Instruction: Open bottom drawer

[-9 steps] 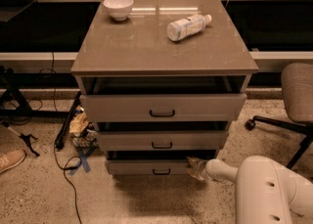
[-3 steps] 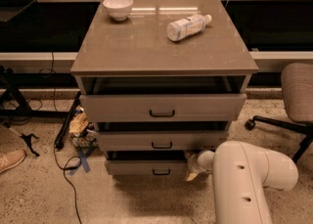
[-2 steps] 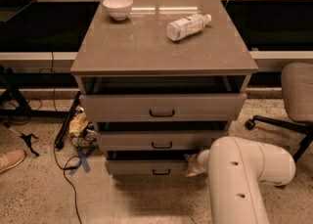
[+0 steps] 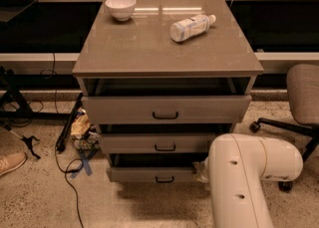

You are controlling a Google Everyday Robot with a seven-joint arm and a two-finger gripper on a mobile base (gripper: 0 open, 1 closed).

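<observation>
In the camera view, the bottom drawer [image 4: 144, 174] sits lowest in the cabinet, under the front edge of the tabletop [image 4: 149, 48], its black handle [image 4: 164, 179] at centre. The gripper [image 4: 201, 171] is at the drawer's right end, mostly hidden behind the white arm [image 4: 249, 177]; its state cannot be told. A bowl [image 4: 120, 7] stands near the back left corner, and a bottle [image 4: 192, 26] lies toward the back right.

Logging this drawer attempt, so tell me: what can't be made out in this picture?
All in the camera view:
The gripper, at the right end of the bottom drawer, is mostly hidden behind the arm.
The bottom drawer's right end is covered by the arm, and its inside is lost in shadow.
The chair is cut off by the right edge.
The bottle label is too small to read.
</observation>
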